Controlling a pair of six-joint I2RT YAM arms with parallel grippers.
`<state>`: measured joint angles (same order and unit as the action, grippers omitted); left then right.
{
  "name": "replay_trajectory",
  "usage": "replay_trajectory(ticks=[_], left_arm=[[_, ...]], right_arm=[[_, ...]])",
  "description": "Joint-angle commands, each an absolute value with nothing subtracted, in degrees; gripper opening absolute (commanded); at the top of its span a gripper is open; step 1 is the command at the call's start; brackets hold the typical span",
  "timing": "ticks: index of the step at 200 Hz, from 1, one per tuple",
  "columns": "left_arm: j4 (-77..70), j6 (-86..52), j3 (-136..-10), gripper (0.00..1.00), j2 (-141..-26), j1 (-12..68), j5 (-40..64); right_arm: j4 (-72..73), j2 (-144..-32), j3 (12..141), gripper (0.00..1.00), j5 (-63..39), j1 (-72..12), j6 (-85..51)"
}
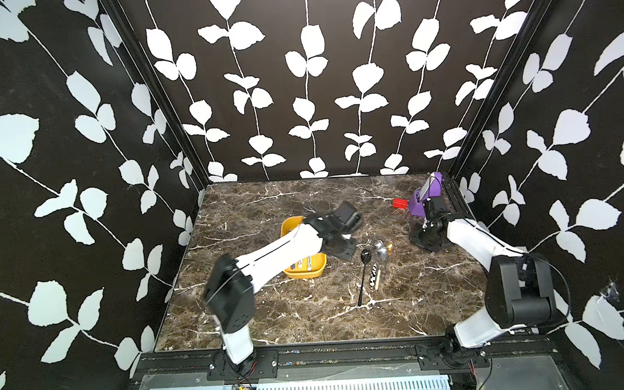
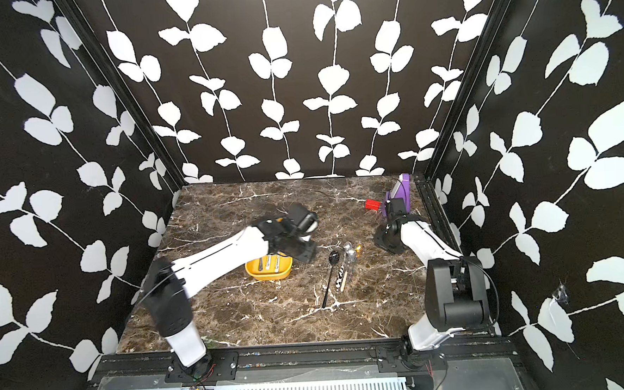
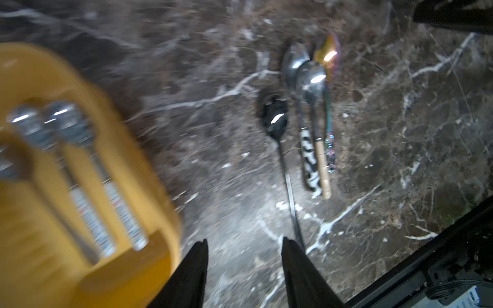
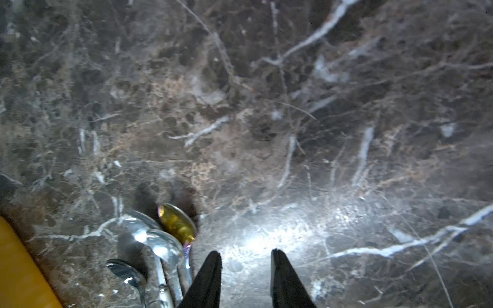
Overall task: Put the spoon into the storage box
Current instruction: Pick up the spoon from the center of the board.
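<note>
Hovering between the yellow storage box (image 1: 305, 273) and the black spoon (image 3: 274, 120), which lies on the worktop (image 1: 273, 315) to the right of the box, the left gripper (image 3: 242, 241) has its fingers apart and empty, probably to take the handle. The right gripper (image 4: 246, 253) has its fingers apart and empty too.

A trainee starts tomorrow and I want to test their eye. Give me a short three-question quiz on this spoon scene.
1. True or false: the left gripper holds a spoon.
2. How many spoons lie on the table, outside the storage box?
3. Which loose spoon lies nearest the box? A black, B gold, C wooden-handled.
Key: 1 false; 2 four; 3 A, the black spoon.
</note>
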<state>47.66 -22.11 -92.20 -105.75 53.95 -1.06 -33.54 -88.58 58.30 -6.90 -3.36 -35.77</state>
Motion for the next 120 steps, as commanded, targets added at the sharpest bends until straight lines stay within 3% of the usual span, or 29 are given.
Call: replay_trajectory(ticks=[1, 39, 120], left_arm=[[51.4, -22.2, -97.8, 0.49, -110.4, 56.3, 0.3], [54.8, -21.4, -105.2, 0.46, -119.1, 58.2, 1.0], [57.0, -20.6, -110.5, 0.41, -126.3, 60.5, -0.2]], right_arm=[[-30.0, -86.9, 55.4, 0.34, -6.5, -2.8, -34.0], [-28.7, -87.0, 53.5, 0.34, -6.8, -2.1, -33.3], [-27.3, -88.4, 52.6, 0.34, -7.6, -1.6, -33.3]])
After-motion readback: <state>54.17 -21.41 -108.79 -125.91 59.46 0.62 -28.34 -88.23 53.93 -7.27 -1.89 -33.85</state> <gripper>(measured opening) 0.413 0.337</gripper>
